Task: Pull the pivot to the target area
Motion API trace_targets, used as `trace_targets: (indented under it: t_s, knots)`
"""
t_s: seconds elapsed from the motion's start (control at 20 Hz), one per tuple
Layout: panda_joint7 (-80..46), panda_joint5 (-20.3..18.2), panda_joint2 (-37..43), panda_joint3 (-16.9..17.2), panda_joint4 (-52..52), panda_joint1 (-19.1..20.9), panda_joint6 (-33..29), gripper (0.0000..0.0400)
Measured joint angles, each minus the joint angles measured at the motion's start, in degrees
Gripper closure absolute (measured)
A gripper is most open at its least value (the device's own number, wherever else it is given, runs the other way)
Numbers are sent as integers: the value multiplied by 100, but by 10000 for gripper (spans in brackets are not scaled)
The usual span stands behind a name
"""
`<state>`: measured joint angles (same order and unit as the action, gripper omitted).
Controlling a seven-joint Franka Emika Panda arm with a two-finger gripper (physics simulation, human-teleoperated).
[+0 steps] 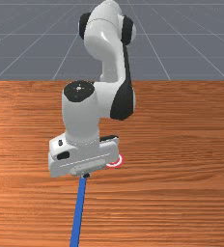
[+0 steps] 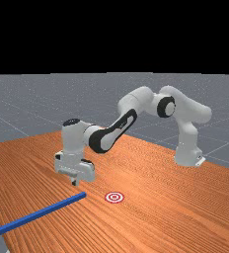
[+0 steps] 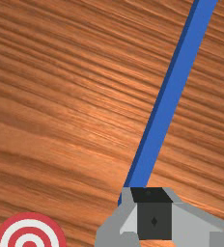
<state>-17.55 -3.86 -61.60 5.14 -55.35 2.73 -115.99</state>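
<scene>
Jaws together, nothing between them, above the blue bar's end.
In the far view I have the gripper (image 2: 75, 183) raised off the table (image 2: 151, 222), its tips apart from the blue bar (image 2: 40, 213), which lies flat, its nearer end outside the red-and-white target (image 2: 114, 197) but near it.

Beyond the streaked orange-brown wooden table (image 1: 181, 144) spreads a grey floor (image 1: 27, 53) crossed by pale lines (image 1: 159, 61).
</scene>
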Motion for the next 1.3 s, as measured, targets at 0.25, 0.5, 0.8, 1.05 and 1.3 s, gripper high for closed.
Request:
trace_targets:
  t_s: [0.25,0.5,0.8,1.05,1.3]
  knots:
    - [313,95,-960,-48,1750,80,767,400]
    - [350,65,-647,-66,1133,71,494,148]
    - [358,61,-552,-62,767,51,-22,7]
    - [786,123,-1256,-132,1667,114,293,0]
    - [545,77,-1624,-96,2077,211,376,0]
